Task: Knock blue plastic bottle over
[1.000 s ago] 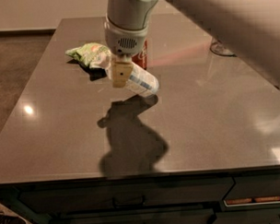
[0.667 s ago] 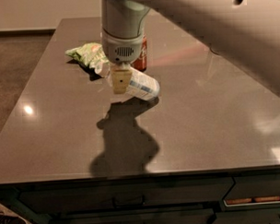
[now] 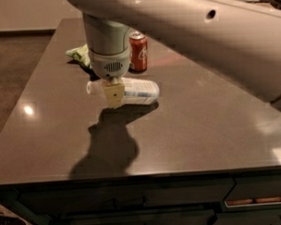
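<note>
The blue plastic bottle (image 3: 136,90) is tilted on the dark grey table (image 3: 201,130), with its cap end pointing left. My gripper (image 3: 114,93) hangs from the white arm right over the bottle's left part, its tan fingertip in front of the bottle. A red soda can (image 3: 138,51) stands upright just behind the bottle.
A crumpled green-and-white bag (image 3: 78,55) lies at the back left, partly hidden behind my arm. The table's front edge runs along the bottom, with drawers (image 3: 134,202) beneath. My arm's shadow falls on the table in front of the bottle.
The bottle now leans lower over the table. My arm and gripper have shifted left, and the can now shows fully.
</note>
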You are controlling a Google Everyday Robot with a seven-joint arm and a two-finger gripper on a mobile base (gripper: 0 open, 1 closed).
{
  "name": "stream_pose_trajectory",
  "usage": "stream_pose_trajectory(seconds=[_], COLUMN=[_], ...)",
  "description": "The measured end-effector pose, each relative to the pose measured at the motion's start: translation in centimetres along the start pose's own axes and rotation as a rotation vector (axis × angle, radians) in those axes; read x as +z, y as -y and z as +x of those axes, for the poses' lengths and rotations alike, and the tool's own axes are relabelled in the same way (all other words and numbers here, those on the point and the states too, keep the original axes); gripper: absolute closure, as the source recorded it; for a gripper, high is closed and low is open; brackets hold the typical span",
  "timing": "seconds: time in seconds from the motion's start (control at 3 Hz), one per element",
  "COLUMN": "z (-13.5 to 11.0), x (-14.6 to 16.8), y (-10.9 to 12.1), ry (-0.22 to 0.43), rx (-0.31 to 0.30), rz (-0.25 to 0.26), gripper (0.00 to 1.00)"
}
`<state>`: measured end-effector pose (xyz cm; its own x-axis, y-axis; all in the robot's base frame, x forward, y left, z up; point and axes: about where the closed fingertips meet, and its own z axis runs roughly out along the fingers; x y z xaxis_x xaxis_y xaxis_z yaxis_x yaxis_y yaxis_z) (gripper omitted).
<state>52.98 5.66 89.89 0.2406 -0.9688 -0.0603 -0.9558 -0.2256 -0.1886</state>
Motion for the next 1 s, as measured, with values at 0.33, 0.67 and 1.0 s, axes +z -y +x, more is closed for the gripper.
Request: stream_pose_trajectory(seconds=[0.33,0.67,1.0], z=[-1.0,-2.1,-4.4], x=[0.4,0.9,1.9], y=[-0.7,-1.6,-3.1], ry=[0.001,0.021,0.067], rx=[-0.038,-0.065,-0.095], rz=[-0.017,-0.043,-0.097], gripper=[0.28,0.05,0.00])
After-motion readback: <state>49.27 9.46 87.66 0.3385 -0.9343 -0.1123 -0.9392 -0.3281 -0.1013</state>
